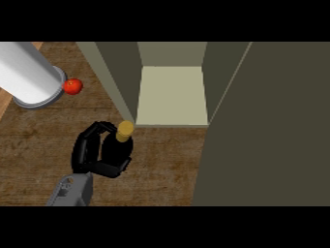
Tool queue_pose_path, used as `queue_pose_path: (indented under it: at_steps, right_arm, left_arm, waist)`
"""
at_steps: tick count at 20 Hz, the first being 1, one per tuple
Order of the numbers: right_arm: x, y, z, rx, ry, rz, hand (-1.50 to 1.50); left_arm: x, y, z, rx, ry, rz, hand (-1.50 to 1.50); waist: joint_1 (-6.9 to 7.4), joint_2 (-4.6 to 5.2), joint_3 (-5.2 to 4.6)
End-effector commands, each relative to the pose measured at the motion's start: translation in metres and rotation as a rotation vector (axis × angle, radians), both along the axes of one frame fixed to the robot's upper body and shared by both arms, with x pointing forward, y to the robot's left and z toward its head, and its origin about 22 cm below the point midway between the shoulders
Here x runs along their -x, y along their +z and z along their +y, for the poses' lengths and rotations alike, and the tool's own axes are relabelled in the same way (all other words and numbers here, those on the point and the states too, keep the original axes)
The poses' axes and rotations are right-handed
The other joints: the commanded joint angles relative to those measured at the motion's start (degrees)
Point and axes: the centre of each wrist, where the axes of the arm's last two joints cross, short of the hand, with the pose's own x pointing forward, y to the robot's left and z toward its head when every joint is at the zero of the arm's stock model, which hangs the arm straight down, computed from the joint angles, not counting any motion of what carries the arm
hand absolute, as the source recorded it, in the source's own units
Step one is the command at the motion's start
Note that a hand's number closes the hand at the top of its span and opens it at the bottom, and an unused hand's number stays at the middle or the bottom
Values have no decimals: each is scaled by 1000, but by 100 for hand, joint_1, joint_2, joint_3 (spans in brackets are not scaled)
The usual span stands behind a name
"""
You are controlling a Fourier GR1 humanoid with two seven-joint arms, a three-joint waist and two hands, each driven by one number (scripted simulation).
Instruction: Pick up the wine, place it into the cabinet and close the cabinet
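Observation:
The wine bottle is dark with a yellow cap and stands on the wooden counter, just in front of the open cabinet's left corner. My left hand is shut on the bottle, with fingers curled round its left side and the thumb low at its base. The hand hides much of the bottle's body. The cabinet stands open, showing a pale bare floor inside. Its olive door swings out wide and fills the right half of the view. My right hand does not show.
A big white cylinder with a grey end lies across the top left. A red apple sits beside it. The cabinet's left side panel runs down to just above the bottle's cap.

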Motion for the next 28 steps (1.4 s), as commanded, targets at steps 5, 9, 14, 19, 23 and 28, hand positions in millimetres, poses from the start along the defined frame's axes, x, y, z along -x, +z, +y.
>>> queue_pose_path:
  at_steps: [5,9,14,19,23,28]
  right_arm:
    - [19,-12,-7,-17,72,45,-150]
    - [7,-11,-2,-25,79,43,-150]
    - [18,-14,-8,-24,80,38,-150]
    - [11,-5,-5,-13,103,37,-150]
    - [10,-13,-13,-14,78,30,-150]
    - [21,-1,-13,5,81,35,-150]
  left_arm:
    - [-2,71,-46,109,-114,-32,150]
    - [3,102,-84,150,-140,-13,150]
    - [9,156,-104,164,-117,-14,150]
    - [-13,206,-131,135,-85,0,150]
    - [-17,218,-136,135,-58,42,150]
    - [-54,249,-153,120,7,23,150]
  waist:
    - [-7,-1,1]
    - [-31,22,-5]
    - [-39,22,-3]
    - [-75,30,-4]
    - [-56,38,-3]
    - [-152,29,-6]
